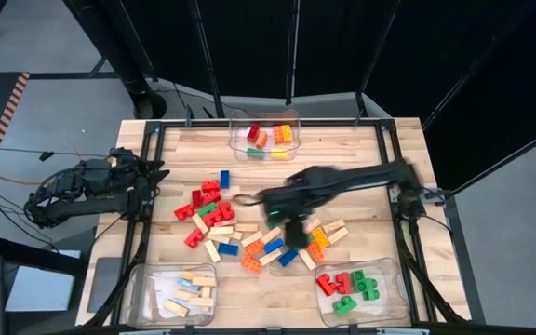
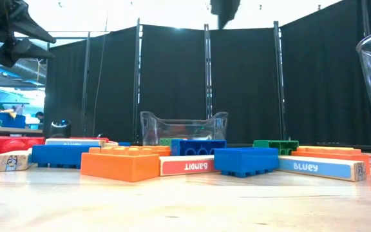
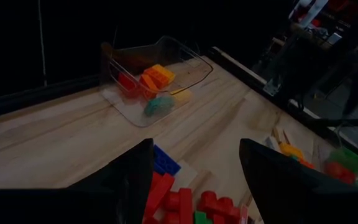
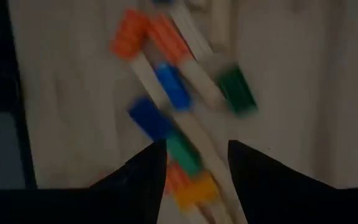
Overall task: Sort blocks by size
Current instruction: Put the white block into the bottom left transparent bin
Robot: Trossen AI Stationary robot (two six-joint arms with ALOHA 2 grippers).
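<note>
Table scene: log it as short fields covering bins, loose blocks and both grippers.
far bin: red, orange, yellow, green bricks
near-left bin: pale wooden bars
near-right bin: red and green bricks
loose blocks: mixed pile at table centre
right gripper: above the pile, fingers apart, nothing held
left gripper: open, waiting at the table's left edge

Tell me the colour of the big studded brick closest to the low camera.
Orange brick; the low view shows it best, at the front of the pile.

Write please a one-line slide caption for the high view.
Right arm reaches over the mixed blocks mid-table; three clear bins partly filled; left arm waits at the table's left edge.
</note>
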